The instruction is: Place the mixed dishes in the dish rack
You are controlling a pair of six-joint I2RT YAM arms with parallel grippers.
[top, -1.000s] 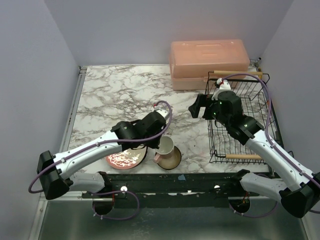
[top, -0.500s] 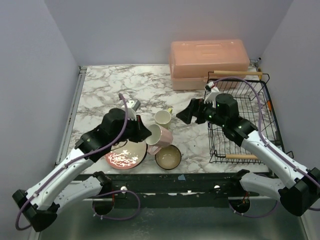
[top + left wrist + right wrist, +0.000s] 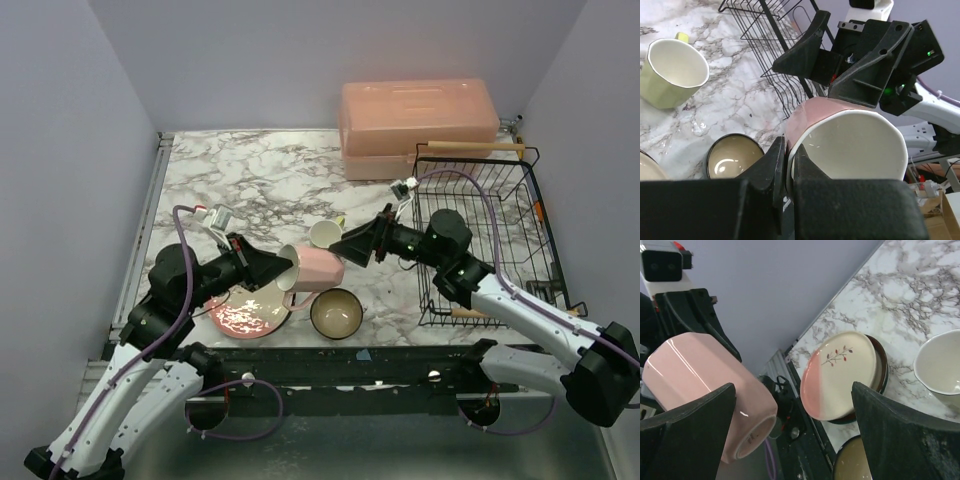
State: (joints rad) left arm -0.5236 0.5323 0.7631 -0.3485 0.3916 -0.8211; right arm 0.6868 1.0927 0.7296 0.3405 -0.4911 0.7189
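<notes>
Pinching the rim of the small pink cup (image 3: 316,268), the left gripper (image 3: 280,268) is holding it lifted above the marble table (image 3: 230,180). Its fingers are pressed together on the wall of the cup, one inside and one outside. The cup is lying on its side in the air, with its mouth facing left and its base facing right. The right gripper (image 3: 346,247) is reaching in from the right with its fingers spread as wide as they go, gripping nothing. The base of the cup is sitting just at those fingers, and whether they are touching it is unclear.

The pale yellow-green mug (image 3: 324,234) is standing upright on the table just beyond the cup. The bowl with the cream inside (image 3: 336,314) is resting near the front edge, below the cup. To its left, the cream-and-pink floral plate (image 3: 840,375) is lying on top of the dark-rimmed plate (image 3: 883,365). The black wire dish rack (image 3: 436,300) is sitting at the right side of the table, behind the right arm. The salmon-pink lidded box (image 3: 418,125) is standing at the far edge beside it.
</notes>
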